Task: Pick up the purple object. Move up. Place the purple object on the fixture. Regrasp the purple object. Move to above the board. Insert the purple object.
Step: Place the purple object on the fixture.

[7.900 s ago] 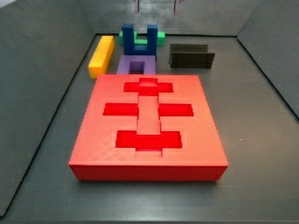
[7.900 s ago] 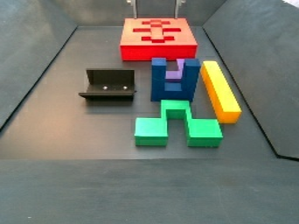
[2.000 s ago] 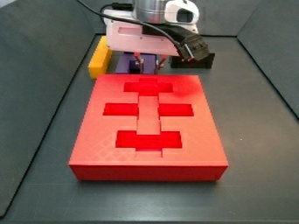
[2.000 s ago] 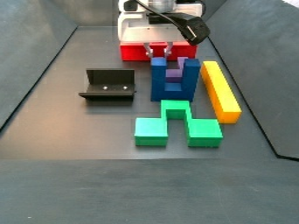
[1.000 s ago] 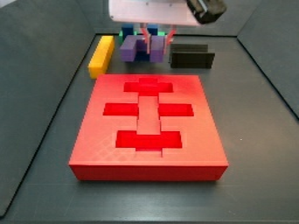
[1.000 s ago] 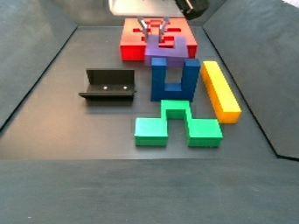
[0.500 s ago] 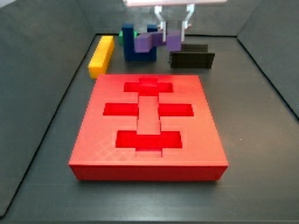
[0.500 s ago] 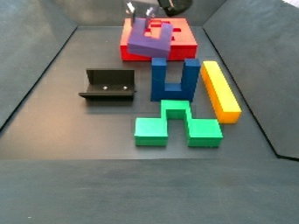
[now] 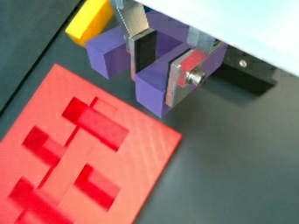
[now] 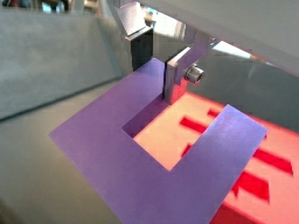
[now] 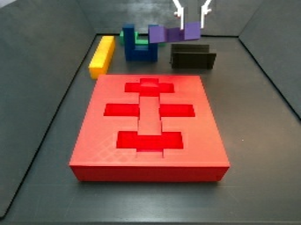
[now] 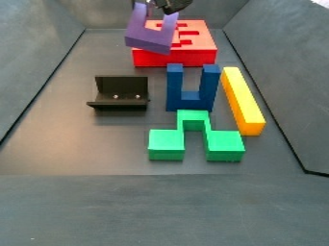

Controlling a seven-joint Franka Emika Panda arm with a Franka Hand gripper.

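The gripper (image 11: 192,16) is shut on the purple object (image 11: 177,33), a U-shaped block held high in the air and tilted. In a side view the gripper (image 12: 154,8) is at the top edge, with the purple object (image 12: 149,29) hanging below it. Both wrist views show the silver fingers (image 9: 187,77) (image 10: 177,74) clamping one prong of the purple object (image 9: 152,70) (image 10: 140,153). The dark fixture (image 11: 193,57) (image 12: 118,93) stands empty on the floor, below and beside the held block. The red board (image 11: 147,119) (image 12: 193,40) lies flat.
A blue U-shaped block (image 12: 190,86) stands empty between the fixture and a yellow bar (image 12: 241,98). A green piece (image 12: 193,137) lies on the floor beside it. The bin's grey walls slope up on all sides.
The gripper has lifted the purple object off the floor beside the blue block, carried it higher and sideways toward the fixture, and tilted it.
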